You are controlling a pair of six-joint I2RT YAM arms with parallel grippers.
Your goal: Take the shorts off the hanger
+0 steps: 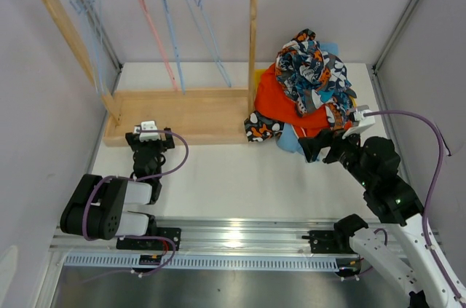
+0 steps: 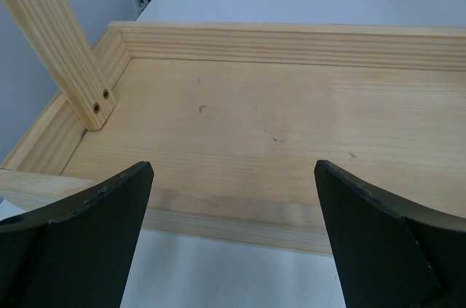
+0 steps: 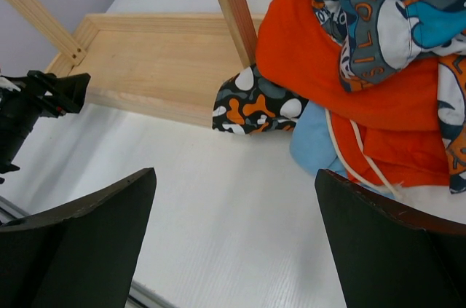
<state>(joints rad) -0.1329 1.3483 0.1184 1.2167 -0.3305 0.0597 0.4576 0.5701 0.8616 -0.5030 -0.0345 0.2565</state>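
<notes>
Left gripper [image 1: 149, 133] faces the base of the wooden rack [image 1: 182, 115] at the lower left of the top view. Right gripper [image 1: 314, 149] sits just beside the shorts [image 1: 309, 93] at centre right. Bare hangers [image 1: 171, 38] hang from the rack's rail at the upper left. The shorts lie heaped on the table [image 1: 233, 177], right of the rack: printed pair [image 1: 313, 71] on top, orange pair [image 1: 277, 100] beneath, camouflage pair [image 1: 261, 127] against the rack's corner post, light blue pair [image 1: 290, 140] nearest the right gripper. Both sets of jaws stand wide apart and hold nothing. The left arm is folded close to its mount; the right arm reaches forward from the lower right.
</notes>
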